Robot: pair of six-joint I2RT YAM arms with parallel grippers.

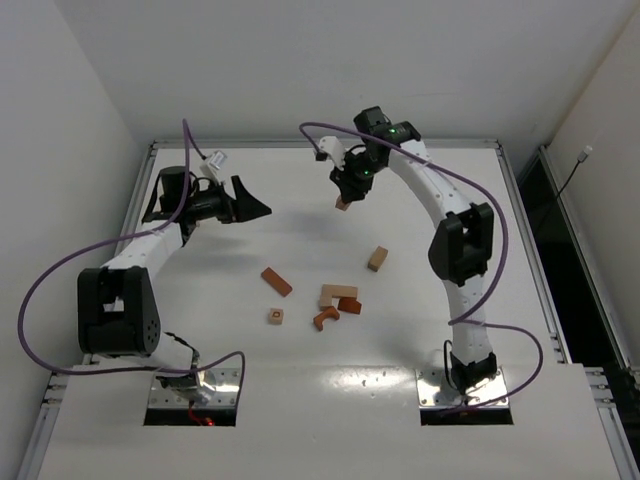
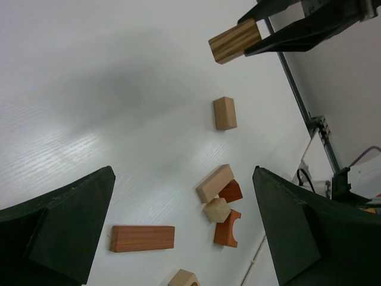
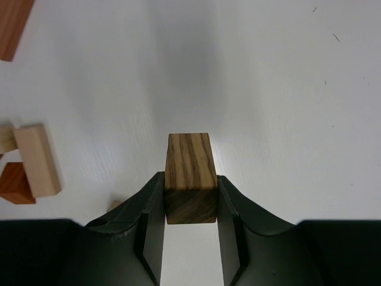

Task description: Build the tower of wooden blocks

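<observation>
The right gripper point(image 3: 190, 186) pinched a striped block point(image 3: 189, 161) by its end alone, so it might swivel loose before reaching the unstacked tower blocks point(image 1: 338, 298) lying off to one side of its fingers; the left gripper point(image 2: 183, 179) gaped empty.

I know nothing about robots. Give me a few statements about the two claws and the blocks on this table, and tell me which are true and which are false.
1. The right gripper clamps a dark striped block. True.
2. The left gripper holds a block too. False: it is open and empty.
3. A tall tower already stands on the table. False: the loose blocks lie low on it, with no tall stack.
4. A reddish-brown bar lies flat, apart from the others. True.
</observation>
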